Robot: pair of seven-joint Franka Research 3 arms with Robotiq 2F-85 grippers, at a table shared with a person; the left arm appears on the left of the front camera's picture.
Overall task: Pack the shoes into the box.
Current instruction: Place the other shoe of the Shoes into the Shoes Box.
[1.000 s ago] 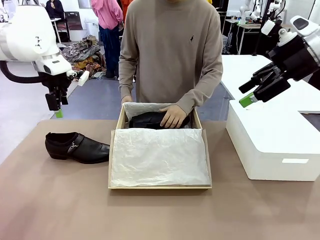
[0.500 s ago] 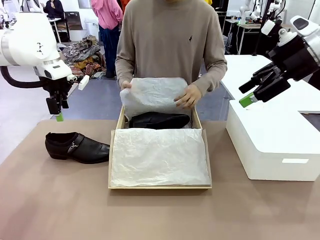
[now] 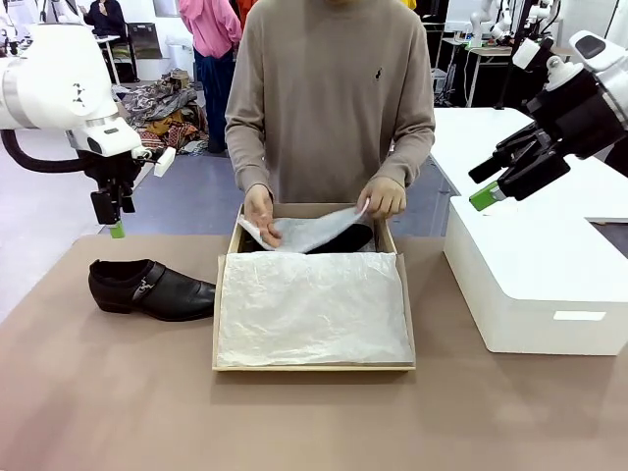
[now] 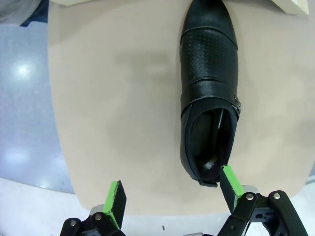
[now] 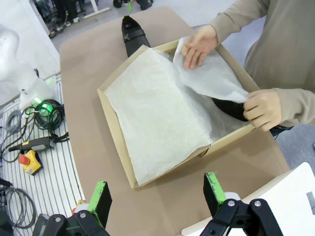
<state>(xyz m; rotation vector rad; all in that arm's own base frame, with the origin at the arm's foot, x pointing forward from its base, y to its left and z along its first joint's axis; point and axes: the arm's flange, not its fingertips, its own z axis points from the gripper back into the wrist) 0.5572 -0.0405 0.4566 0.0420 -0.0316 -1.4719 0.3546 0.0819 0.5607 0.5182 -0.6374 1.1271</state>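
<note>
Shoe one (image 3: 348,238) lies at the box's (image 3: 312,368) far end, with a person's hands (image 3: 260,209) laying tissue (image 3: 304,232) over it. Shoe two (image 3: 152,289) sits on the worktop (image 3: 118,392) beside the box; next, lower your spread left gripper (image 4: 172,191) onto its heel. Right gripper (image 5: 156,192) hangs released, empty.

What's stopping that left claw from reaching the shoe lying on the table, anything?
Nothing visible. The left gripper, fingers open, hangs above the heel end of the shoe on the table, with only air between.
</note>
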